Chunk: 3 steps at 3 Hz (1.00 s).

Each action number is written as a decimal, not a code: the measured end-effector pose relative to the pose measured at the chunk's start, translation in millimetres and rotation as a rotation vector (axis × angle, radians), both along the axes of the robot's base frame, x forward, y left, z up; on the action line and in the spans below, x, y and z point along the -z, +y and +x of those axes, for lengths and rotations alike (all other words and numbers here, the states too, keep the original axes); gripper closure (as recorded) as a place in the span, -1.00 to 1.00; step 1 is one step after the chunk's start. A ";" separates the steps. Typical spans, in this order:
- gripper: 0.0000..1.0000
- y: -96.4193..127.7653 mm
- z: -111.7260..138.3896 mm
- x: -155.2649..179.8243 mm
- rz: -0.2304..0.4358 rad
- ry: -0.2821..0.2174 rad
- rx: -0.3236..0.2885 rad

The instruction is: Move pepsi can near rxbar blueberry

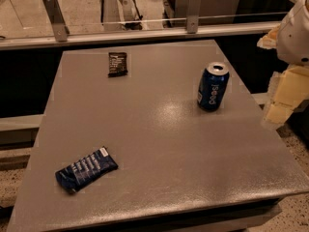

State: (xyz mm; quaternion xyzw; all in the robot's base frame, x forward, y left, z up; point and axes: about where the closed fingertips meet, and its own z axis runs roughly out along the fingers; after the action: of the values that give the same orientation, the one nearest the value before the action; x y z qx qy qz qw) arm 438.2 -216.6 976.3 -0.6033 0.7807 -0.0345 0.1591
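Blue can upright on tabletop, pincer seemingly off the right edge, near it, not touching, wide open.

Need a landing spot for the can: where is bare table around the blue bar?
Bare table borders the rxbar blueberry on its right and behind, up to the black bar and the pepsi can. Only its left and front, near the edges, are tight. The gripper hangs beyond the right edge.
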 end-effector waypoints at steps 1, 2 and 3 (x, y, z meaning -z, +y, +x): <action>-1.00 0.0 0.0 0.0 0.000 0.000 0.000; -1.00 -0.6 13.4 8.6 0.058 -0.029 0.000; -1.00 1.3 38.0 23.5 0.143 -0.068 0.000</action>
State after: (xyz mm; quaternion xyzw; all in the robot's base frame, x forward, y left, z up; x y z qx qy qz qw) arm 476.1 -215.4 952.8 -0.5887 0.7755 0.0011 0.2281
